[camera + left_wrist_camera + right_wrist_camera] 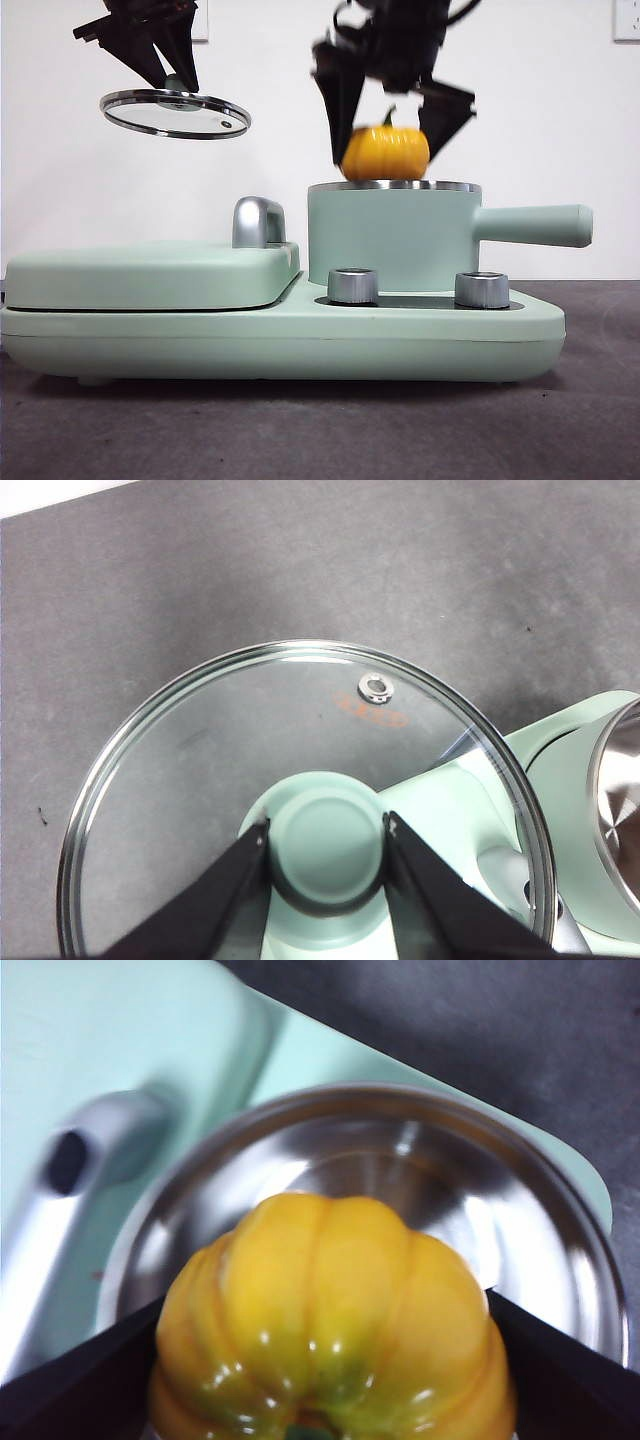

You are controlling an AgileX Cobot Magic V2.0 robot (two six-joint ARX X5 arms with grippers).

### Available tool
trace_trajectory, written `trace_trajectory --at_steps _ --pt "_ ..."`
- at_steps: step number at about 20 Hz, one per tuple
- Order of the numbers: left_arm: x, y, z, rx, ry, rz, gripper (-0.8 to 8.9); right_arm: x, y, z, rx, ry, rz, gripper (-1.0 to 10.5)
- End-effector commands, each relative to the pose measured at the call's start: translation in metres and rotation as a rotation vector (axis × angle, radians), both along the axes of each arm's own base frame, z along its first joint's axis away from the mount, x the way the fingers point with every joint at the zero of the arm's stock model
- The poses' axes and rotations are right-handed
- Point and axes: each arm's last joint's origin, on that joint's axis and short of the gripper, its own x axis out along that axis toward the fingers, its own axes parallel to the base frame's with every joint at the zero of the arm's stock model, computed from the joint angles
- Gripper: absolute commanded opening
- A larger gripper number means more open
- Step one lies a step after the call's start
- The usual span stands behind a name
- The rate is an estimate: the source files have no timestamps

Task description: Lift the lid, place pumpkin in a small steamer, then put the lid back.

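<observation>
My left gripper (172,82) is shut on the mint-green knob of the glass lid (176,112), holding it in the air over the left half of the appliance; in the left wrist view the two jaws clamp the knob of the lid (300,740). The yellow-orange pumpkin (385,152) hangs just above the steel rim of the small steamer (395,235), between the jaws of my right gripper (392,135). The right wrist view shows the pumpkin (330,1310) over the steamer's shiny open bowl (400,1175).
The steamer sits on a mint-green cooker base (280,335) with two steel dials (352,285). A wide flat mint-green cover (150,275) with a chrome handle (257,222) fills its left side. The steamer's long side handle (535,225) points right. Dark tabletop lies around.
</observation>
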Motion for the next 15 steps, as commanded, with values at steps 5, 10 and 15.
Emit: trace_trajectory --at_steps 5,10,15 --pt "-0.004 -0.001 0.016 -0.02 -0.065 -0.007 0.59 0.007 0.007 -0.029 -0.067 0.111 0.027 3.6" --pt "-0.004 0.0 0.016 -0.02 -0.065 -0.007 0.59 0.012 0.011 -0.053 -0.099 0.17 0.03 3.6" --pt "-0.004 0.0 0.016 -0.02 -0.066 -0.007 0.59 0.012 0.012 -0.067 -0.145 0.203 0.031 3.6"
